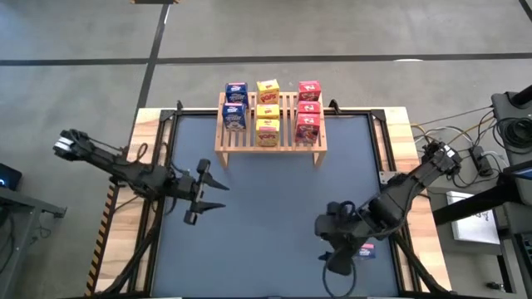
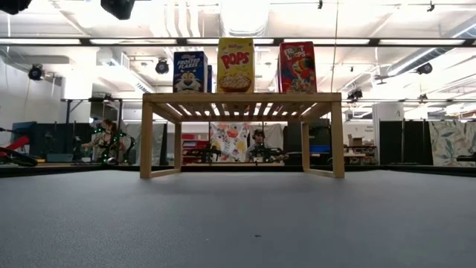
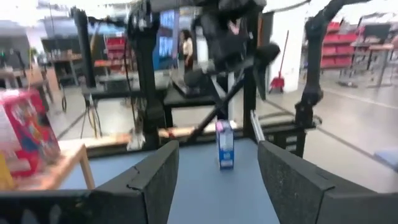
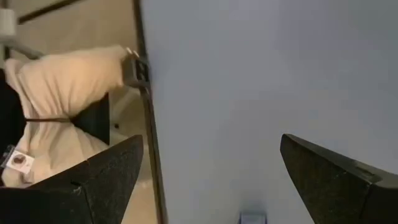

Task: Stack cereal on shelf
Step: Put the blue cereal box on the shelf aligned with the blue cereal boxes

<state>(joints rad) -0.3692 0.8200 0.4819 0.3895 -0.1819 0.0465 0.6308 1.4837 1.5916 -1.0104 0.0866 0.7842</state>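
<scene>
Cereal boxes are mostly parked on the shelf [image 1: 271, 143] already, at the far edge of the table [image 1: 274, 241]: a blue row [image 1: 236, 105] of two, a yellow row [image 1: 268, 112] of three and a red row [image 1: 308, 112] of three can be counted from overhead. From table height, the front box of each row is seen: blue [image 2: 190, 71] with another blue behind it, yellow [image 2: 236, 65], red [image 2: 297, 67], all upright on the slats.

One more small blue box [image 3: 225, 144] is seen standing upright on the mat in the left wrist view, well apart from the shelf, under the right arm.

Left gripper [image 1: 202, 193] is held over the mat's left-middle area, fingers spread apart, nothing between them. Right gripper [image 1: 339, 249] is lowered near the front right of the table, fingers [image 4: 336, 180] wide apart, with a blue box top [image 4: 252, 218] just showing between them, not clamped.
</scene>
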